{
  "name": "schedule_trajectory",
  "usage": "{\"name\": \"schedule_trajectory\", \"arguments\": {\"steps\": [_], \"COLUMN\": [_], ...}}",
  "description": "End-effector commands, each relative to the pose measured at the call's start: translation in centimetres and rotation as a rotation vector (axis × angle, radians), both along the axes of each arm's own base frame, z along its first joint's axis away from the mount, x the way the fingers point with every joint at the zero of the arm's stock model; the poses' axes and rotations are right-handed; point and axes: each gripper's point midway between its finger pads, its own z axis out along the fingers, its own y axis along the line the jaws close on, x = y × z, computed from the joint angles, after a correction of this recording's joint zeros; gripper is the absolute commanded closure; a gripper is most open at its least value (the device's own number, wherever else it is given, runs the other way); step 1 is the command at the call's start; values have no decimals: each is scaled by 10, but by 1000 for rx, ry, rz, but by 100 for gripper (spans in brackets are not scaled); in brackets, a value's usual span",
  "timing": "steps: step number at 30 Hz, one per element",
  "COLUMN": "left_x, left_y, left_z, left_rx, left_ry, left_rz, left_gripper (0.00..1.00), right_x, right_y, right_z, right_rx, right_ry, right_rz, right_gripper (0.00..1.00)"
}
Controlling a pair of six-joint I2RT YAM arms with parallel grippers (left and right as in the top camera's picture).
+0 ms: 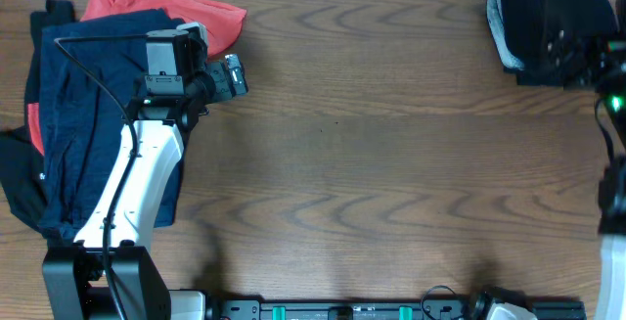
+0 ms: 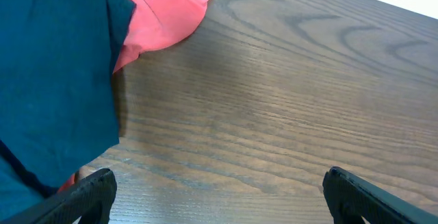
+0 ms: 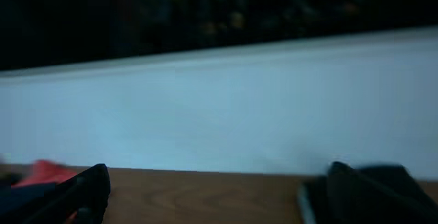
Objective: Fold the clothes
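A pile of clothes lies at the table's left: a navy garment, a coral-red one and a black one. In the left wrist view the navy garment and the coral-red one lie to the left of my left gripper. That gripper is open and empty over bare wood, and it also shows in the overhead view at the pile's right edge. A folded black garment with pale grey-white lining sits at the far right corner. My right gripper is open and empty, with the black garment to its right.
The brown wooden table runs between the pile and the folded garment. A white wall stands behind the table's far edge. My right arm is at the right edge beside the folded garment. My left arm lies over the navy garment.
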Motion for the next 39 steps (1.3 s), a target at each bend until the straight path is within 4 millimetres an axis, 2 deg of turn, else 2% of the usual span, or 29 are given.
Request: {"name": "schedule_trajectory", "arguments": {"steps": [1,7,9,12,15,18,23,27,34,39], "left_x": [1,1,1,1,1,1,1,1,1,1], "left_y": [2,2,2,2,3,3,2,2,2,2], "left_z": [-2,-2,-2,-2,-2,-2,-2,-2,-2,-2], "left_rx": [15,15,15,15,16,16,15,15,15,15], "left_ry": [5,5,5,5,5,5,5,5,5,5], "left_rz": [-1,-1,0,-1,0,0,-1,-1,-1,-1], "left_gripper": [2,2,2,2,2,2,2,2,2,2], "right_x": [-30,-62,-67,-65,-60,-56,-57,-63,-74,-83], "right_y": [26,35,33,22,7,-5,-13,-8,20,22], "right_z": [21,34,31,17,-13,-52,-110,-144,-193,-223], "right_rx": [21,7,5,25,48,59,47,12,-212,-222], "right_ry": [-56,-97,-86,-24,76,151,146,84,-42,-89], "right_rz": [110,112,86,14,-67,-138,-195,-206,-107,-107], "right_gripper": [1,1,1,1,1,1,1,1,1,1]}}
